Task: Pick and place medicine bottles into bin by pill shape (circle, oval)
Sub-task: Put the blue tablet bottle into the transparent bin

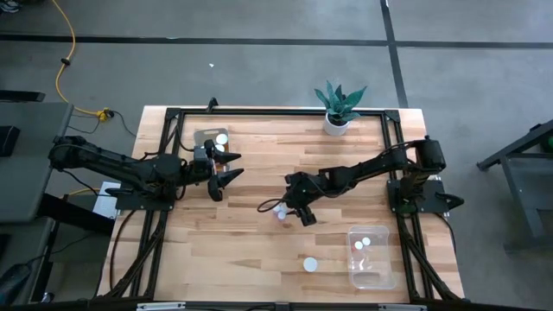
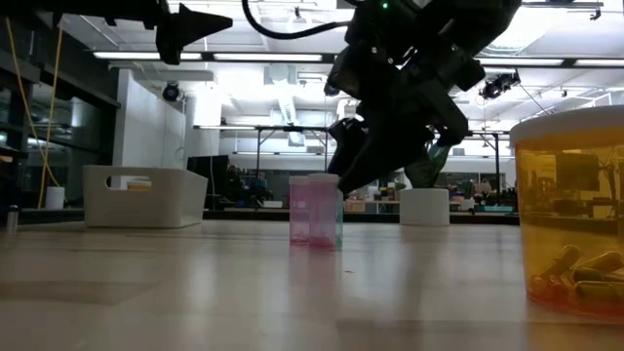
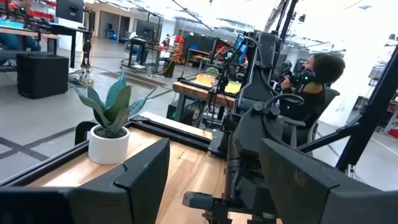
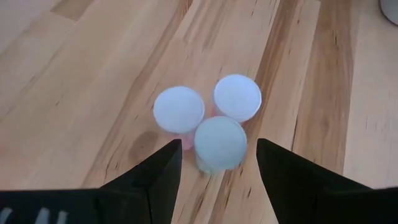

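Right wrist view shows the right hand [image 4: 217,165] partly open above a tight cluster of three medicine bottles [image 4: 219,127], its two dark fingers [image 4: 152,180] on either side of the nearest one, holding nothing. The three stand upright, touching, each with a round pale cap; the nearest has a greenish body, the one beside it a pink body. In the high view this right hand [image 1: 294,212] hangs just over the cluster [image 1: 280,211] near the middle of the worktop [image 1: 242,242]. Beyond it, toward the worktop's near edge, a lone white-capped bottle [image 1: 310,264] stands apart, and a clear bin [image 1: 373,257] holds two capped bottles. The left hand [image 1: 226,179] is raised, well apart from the cluster, open and empty, just beside a second bin [image 1: 210,140] with bottles in it. A white plant pot [image 1: 336,123] sits at the far edge. In the low view an orange bottle [image 2: 570,210] with oval pills looms close by.
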### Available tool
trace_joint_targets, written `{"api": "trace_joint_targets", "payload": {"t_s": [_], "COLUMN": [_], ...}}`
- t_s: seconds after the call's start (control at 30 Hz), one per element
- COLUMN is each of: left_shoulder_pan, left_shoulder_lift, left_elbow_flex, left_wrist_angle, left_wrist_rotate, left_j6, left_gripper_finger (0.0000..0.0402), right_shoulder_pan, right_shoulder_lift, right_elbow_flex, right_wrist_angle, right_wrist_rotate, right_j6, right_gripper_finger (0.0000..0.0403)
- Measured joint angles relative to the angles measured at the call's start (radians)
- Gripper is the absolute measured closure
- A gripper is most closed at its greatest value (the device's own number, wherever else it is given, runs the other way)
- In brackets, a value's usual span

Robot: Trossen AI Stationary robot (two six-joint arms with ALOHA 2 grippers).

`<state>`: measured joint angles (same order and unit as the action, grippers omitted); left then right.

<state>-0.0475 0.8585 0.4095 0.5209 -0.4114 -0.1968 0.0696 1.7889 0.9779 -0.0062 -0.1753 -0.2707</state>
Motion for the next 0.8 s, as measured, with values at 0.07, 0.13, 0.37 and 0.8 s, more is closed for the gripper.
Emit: {"api": "trace_joint_targets", "payload": {"t_s": [0.07, 0.13, 0.37, 0.8], "left_shoulder_pan": [0.0, 0.0, 0.0, 0.0], "left_shoulder_lift": [0.0, 0.0, 0.0, 0.0], "left_elbow_flex": [0.0, 0.0, 0.0, 0.0], "left_wrist_angle": [0.0, 0.0, 0.0, 0.0], "left_wrist_rotate": [0.0, 0.0, -0.001, -0.004], "left_j6": [-0.009, -0.009, -0.009, -0.009], "left_gripper_finger": [0.0163, 0.0163, 0.0163, 0.0163], "right_shoulder_pan": [0.0, 0.0, 0.0, 0.0], "right_shoulder_lift": [0.0, 0.0, 0.0, 0.0], "right_elbow_flex": [0.0, 0.0, 0.0, 0.0], "right_wrist_angle": [0.009, 0.018, 0.018, 0.014], "right_wrist_rotate": [0.0, 0.0, 0.0, 0.0], "right_j6": [0.0, 0.0, 0.0, 0.0], "right_gripper_finger": [0.0201, 0.0201, 0.0219, 0.0292]}}
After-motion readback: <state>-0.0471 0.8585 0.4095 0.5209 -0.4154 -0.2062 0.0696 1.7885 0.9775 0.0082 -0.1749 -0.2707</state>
